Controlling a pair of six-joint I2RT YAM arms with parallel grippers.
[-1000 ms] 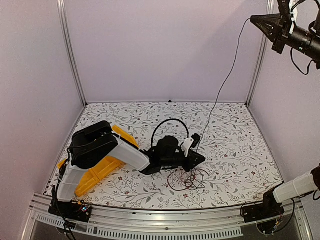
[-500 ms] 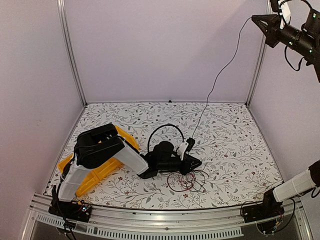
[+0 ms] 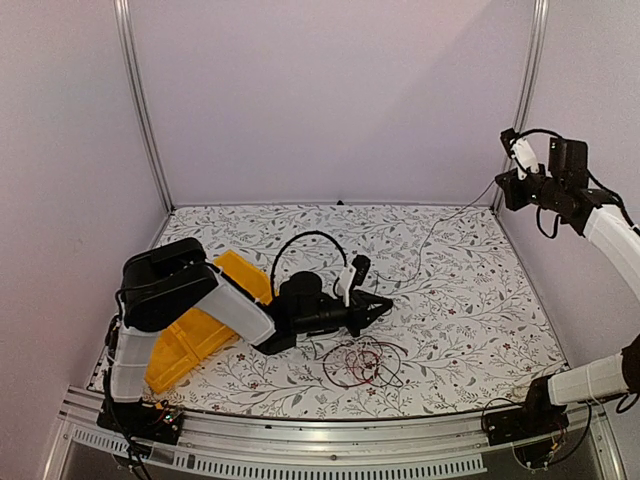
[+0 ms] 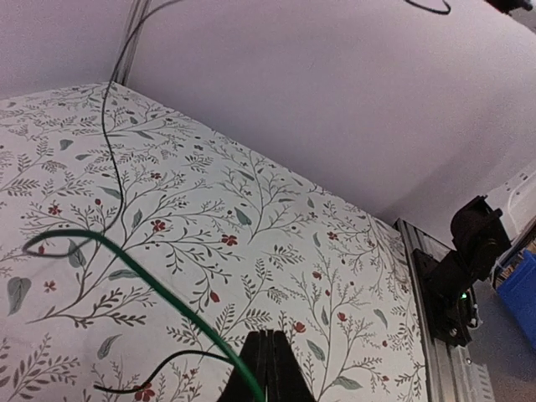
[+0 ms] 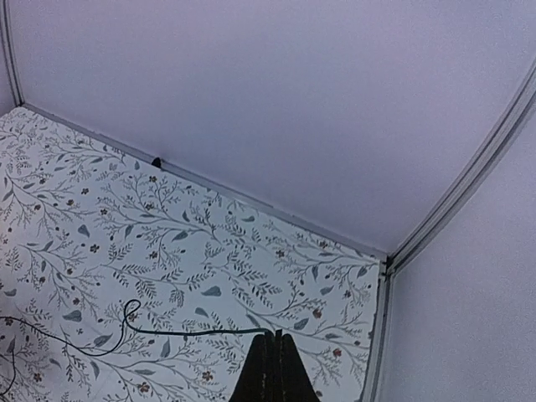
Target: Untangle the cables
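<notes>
A loose tangle of dark red and black cables (image 3: 358,365) lies on the floral table, just in front of my left gripper (image 3: 378,303). That gripper (image 4: 268,335) is low and shut. A green cable (image 4: 151,289) rises from the table, crosses its left finger and meets the seam between the fingers. My right gripper (image 3: 503,186) is raised at the back right. In its wrist view it (image 5: 276,335) is shut on a thin green cable (image 5: 193,332). The green cable (image 3: 440,225) sags from there down onto the table toward the left gripper.
A yellow bin (image 3: 190,335) lies tilted at the left under my left arm. A thick black arm cable (image 3: 300,240) loops above the left wrist. Pale walls close in the table on three sides. The metal rail (image 3: 330,440) and the right arm's base (image 4: 469,251) stand at the near edge.
My right gripper has come down from high at the top right to above the table's back right, slackening the green cable. The left gripper slid left, off the tangle, and closed.
</notes>
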